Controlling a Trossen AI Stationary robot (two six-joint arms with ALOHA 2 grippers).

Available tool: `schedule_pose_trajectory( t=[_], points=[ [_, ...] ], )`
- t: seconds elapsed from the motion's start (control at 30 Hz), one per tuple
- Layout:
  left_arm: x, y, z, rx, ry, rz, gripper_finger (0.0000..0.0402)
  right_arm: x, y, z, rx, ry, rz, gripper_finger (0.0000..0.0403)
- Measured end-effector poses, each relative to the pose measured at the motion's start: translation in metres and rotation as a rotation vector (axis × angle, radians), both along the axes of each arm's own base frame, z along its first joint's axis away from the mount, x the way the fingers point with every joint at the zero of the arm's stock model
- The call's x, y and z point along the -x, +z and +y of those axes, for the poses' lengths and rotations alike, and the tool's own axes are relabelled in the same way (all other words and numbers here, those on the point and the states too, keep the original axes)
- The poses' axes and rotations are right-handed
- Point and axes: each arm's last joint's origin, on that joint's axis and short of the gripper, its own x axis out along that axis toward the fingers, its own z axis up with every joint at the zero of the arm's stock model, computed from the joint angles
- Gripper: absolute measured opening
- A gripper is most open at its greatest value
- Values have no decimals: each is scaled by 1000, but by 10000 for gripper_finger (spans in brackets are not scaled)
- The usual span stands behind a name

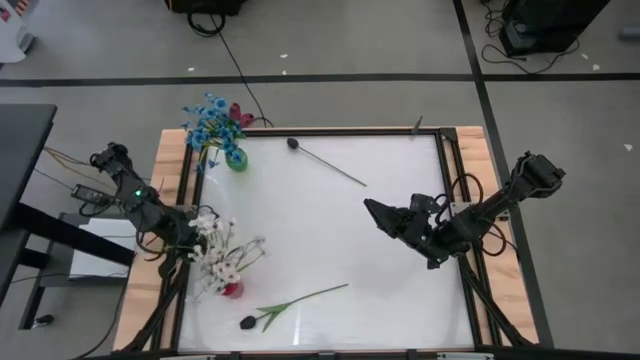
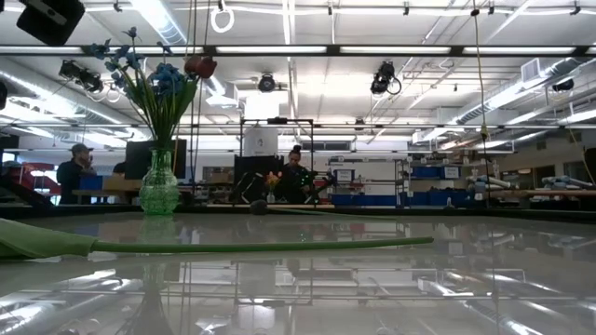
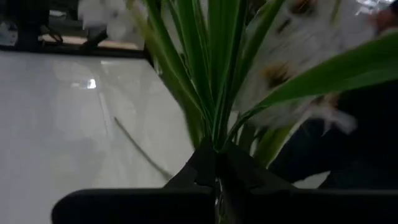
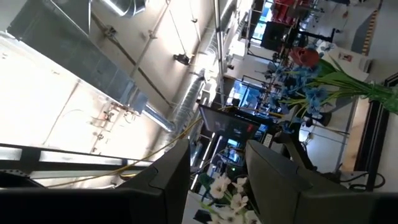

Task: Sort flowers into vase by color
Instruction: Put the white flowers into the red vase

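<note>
A green vase [image 1: 236,160] at the far left holds blue flowers [image 1: 208,122] and one red flower [image 2: 199,66]. A red vase [image 1: 232,290] at the near left holds white flowers [image 1: 222,255]. Two dark-headed flowers lie flat on the table: one at the far middle [image 1: 330,165], one near the front edge [image 1: 300,300]. My left gripper [image 1: 192,240] is shut, right against the white bunch's green stems [image 3: 205,81]. My right gripper [image 1: 385,215] hangs open above the table's right half, with nothing between its fingers [image 4: 168,180]. My left gripper's shut fingertips [image 3: 214,158] stand level at the foot of the white flowers' green stems [image 3: 217,124], where the stems fan out. The fingers hide that spot. Whether they pinch a stem or only stand in front of the bunch, I cannot tell.
The white table top is framed by a dark rail [image 1: 445,180] with wooden boards outside it. Cables run along the left edge [image 1: 70,185]. Between the two loose flowers, the middle of the table [image 1: 320,235] is bare. People sit in the room beyond [image 2: 294,177].
</note>
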Motion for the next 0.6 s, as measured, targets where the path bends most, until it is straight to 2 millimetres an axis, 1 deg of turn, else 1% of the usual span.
schedule_pose_trajectory(
  t=[0.23,0.33,0.43,0.6],
  points=[
    [0,-3,0,-22,-3,22,12,0,0,0,-22,26,-23,165],
    [0,-3,1,-22,15,21,25,0,0,1,-29,40,-34,165],
    [0,-3,2,-13,51,25,59,0,0,1,-31,40,-35,165],
    [1,5,3,4,56,21,143,0,0,1,-32,40,-36,165]
  ],
)
